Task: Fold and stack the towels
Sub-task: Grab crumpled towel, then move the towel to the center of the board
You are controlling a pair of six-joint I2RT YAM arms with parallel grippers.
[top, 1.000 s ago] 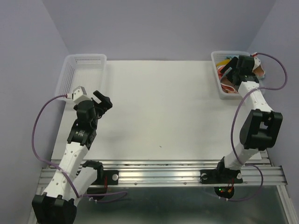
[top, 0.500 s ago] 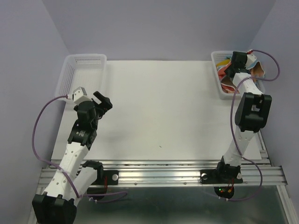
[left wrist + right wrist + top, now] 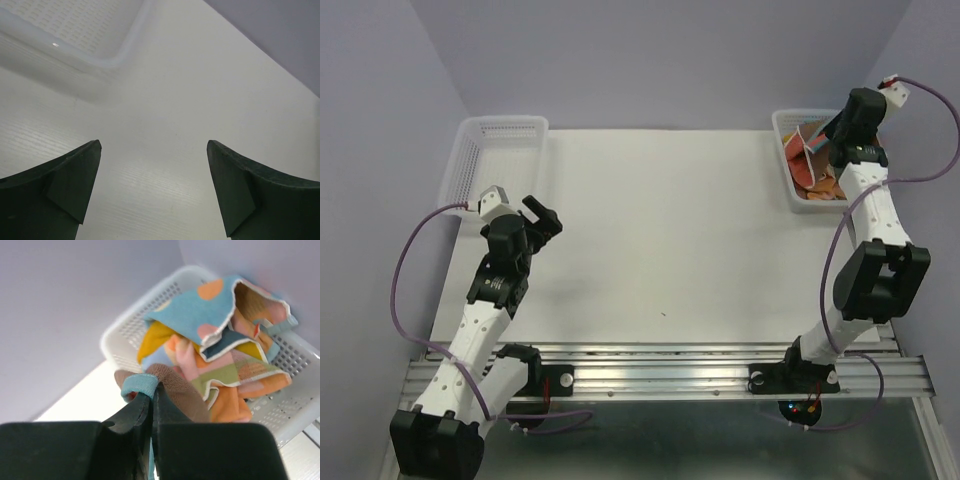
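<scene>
Change: right gripper [image 3: 152, 390], wide a second ago, now clenched on teal-hemmed brown soft cloth towel [image 3: 181, 394] atop coloured towels [image 3: 215, 305] in white plastic mesh basket [image 3: 116, 340], overhead view's upper right. Pick begun; folding pending. Left gripper [image 3: 153, 145] agape, idle.

The left arm [image 3: 480, 310] and the right arm [image 3: 880, 210] are built of white link shells joined by bulky black joint housings, and each stands on a black base bracket [image 3: 795, 375] dotted with pale screw heads. A thin purple cable [image 3: 398, 280] loops alongside each arm to a small white-grey wrist camera block [image 3: 490, 198]. The left gripper [image 3: 153, 145] and right gripper [image 3: 154, 390] have matte, dark wedge-shaped fingers.
</scene>
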